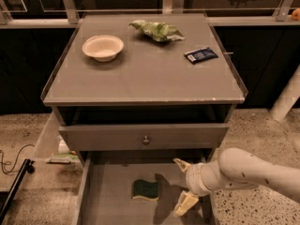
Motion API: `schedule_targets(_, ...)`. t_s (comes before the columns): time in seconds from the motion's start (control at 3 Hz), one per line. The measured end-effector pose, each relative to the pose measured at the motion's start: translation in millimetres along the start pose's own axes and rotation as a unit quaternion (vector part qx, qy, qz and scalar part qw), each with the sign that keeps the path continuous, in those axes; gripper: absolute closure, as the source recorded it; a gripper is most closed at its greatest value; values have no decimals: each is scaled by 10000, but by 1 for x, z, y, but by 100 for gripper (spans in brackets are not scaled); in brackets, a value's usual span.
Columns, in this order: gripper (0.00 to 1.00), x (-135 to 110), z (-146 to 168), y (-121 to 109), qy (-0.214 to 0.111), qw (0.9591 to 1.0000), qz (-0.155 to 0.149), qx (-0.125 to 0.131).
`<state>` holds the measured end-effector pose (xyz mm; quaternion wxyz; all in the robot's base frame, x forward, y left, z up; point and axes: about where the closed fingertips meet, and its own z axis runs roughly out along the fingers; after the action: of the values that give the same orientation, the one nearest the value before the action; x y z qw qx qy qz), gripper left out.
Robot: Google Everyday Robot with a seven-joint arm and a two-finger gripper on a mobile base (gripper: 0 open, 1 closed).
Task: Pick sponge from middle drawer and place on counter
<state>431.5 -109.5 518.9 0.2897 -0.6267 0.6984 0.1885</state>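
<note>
The sponge [145, 190], dark green on top with a pale yellow edge, lies flat on the floor of the open middle drawer [110, 200]. My gripper [184, 185] hangs over the right part of the drawer, a short way right of the sponge and apart from it. Its two pale fingers are spread wide, one up near the drawer front, one lower, with nothing between them. The counter [145, 74] is the grey cabinet top above.
On the counter stand a white bowl [102, 47], a green-and-white snack bag [157, 30] and a small dark blue packet [200, 55]. A shut drawer front with a round knob [146, 139] sits above the open drawer. A black cable [11, 163] lies on the floor at left.
</note>
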Motion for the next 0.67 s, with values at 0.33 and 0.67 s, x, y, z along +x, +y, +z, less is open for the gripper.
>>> schedule_targets(0.33, 0, 10, 49, 2, -57, 9996, -253, 72)
schedule_targets(0.67, 0, 23, 85, -5, -196, 9984, -433, 297)
